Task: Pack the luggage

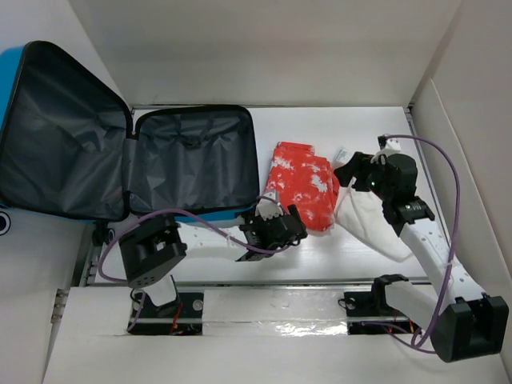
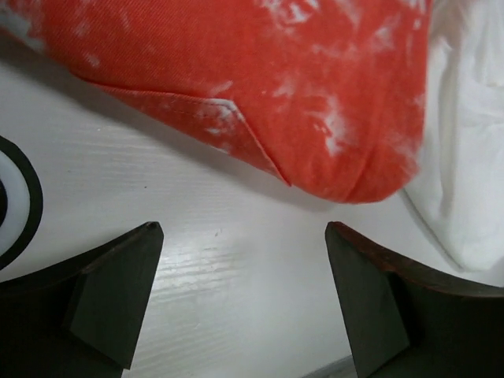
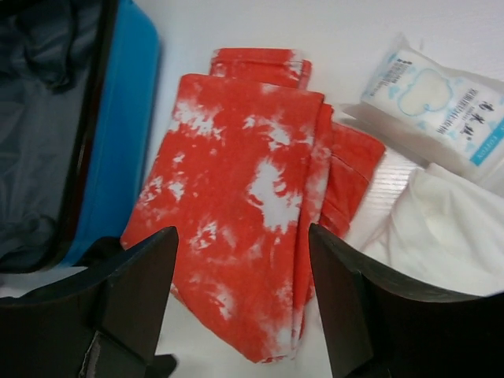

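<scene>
The luggage (image 1: 192, 164) lies open at the left of the table: bright-blue shell, dark grey lining, its lid (image 1: 60, 136) laid back. Its blue edge (image 3: 118, 134) shows in the right wrist view. A folded red garment with white blotches (image 1: 304, 186) (image 3: 252, 181) (image 2: 276, 87) lies just right of it. My left gripper (image 1: 294, 226) (image 2: 244, 228) is open, low over bare table, just short of the garment's near edge. Above the garment's right side, my right gripper (image 1: 346, 176) (image 3: 242, 230) hovers open. Neither holds anything.
A white garment (image 1: 372, 220) (image 3: 441, 236) (image 2: 465, 157) lies right of the red one, under the right arm. A white packet with blue print (image 3: 437, 102) (image 1: 342, 154) sits behind it. White walls enclose the table. A black-and-white ring (image 2: 16, 197) shows at the left wrist view's edge.
</scene>
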### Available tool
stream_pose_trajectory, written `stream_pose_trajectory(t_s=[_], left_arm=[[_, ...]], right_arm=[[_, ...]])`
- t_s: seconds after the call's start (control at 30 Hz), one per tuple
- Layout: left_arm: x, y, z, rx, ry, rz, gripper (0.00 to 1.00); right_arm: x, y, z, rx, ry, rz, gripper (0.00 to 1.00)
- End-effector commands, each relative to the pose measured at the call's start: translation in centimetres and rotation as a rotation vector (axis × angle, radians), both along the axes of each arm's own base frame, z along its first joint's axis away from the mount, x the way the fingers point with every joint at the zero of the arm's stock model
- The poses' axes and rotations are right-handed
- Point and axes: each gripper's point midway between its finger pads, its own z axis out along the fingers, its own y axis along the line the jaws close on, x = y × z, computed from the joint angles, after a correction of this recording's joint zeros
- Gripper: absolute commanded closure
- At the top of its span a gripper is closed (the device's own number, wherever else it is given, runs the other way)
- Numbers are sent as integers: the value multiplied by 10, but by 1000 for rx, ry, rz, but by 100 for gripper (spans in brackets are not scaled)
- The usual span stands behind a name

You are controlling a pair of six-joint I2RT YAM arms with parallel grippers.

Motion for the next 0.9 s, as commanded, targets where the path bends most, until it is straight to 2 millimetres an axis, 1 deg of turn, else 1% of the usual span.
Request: stream_pose_trajectory(t_s=[0.0,0.03,0.07,0.1,0.17,0.2,0.23,0.27,0.33,0.37,0.4,0.43,0.47,0.5,0.53,0.57,0.6,0.63,0.7,0.73,0.77,0.8,0.83,0.87], left_arm=[[18,-1,-2,-52,44,146,15],[22,-4,-1,-62,59,164,10],[27,-3,-10,-55,84,203,5],[27,-2,-17,-48,94,213,4],[35,-5,-24,-51,118,247,3],[37,-7,-25,-55,119,255,2],[40,-13,-20,-81,118,272,1],[42,-15,-25,-78,120,281,1],[48,-25,-24,-110,122,304,1],[50,-26,-33,-94,125,316,1],[55,-26,-34,-89,121,327,1],[64,-31,-28,-97,108,337,2],[72,-29,-33,-68,95,349,2],[79,-29,-33,-62,88,354,2],[96,-26,-27,-59,82,377,4],[104,-23,-27,-38,72,370,5],[113,-22,-23,-36,61,365,5],[135,-23,-9,-77,35,374,6],[152,-20,-2,-60,13,350,7],[164,-24,10,-82,-14,336,7],[180,-14,7,-67,-8,350,8],[187,-8,5,-36,-7,340,8],[196,-7,10,-39,-13,337,8],[206,4,6,-16,-10,351,7]], right_arm=[[-12,24,30,15,-97,91,26],[-15,27,30,15,-100,101,26],[-21,34,30,11,-100,123,26],[-23,36,32,10,-109,134,26],[-29,41,32,9,-108,153,26],[-33,44,35,10,-119,164,26],[-37,49,37,11,-124,184,26],[-40,52,39,16,-129,194,26],[-45,57,44,22,-147,215,26],[-48,60,45,23,-151,225,26],[-49,59,45,24,-152,222,26],[-51,58,50,26,-164,221,26],[-51,58,51,28,-170,221,26],[-52,57,53,29,-176,220,26],[-53,57,55,32,-183,220,26],[-56,60,59,43,-193,230,26],[-57,60,59,47,-196,231,26],[-57,60,61,50,-203,230,26],[-57,60,61,49,-202,229,26],[-57,60,61,50,-201,227,26],[-56,60,61,49,-203,226,26],[-56,59,60,48,-200,223,26],[-55,59,59,47,-199,221,26],[-55,59,59,46,-198,220,26]])
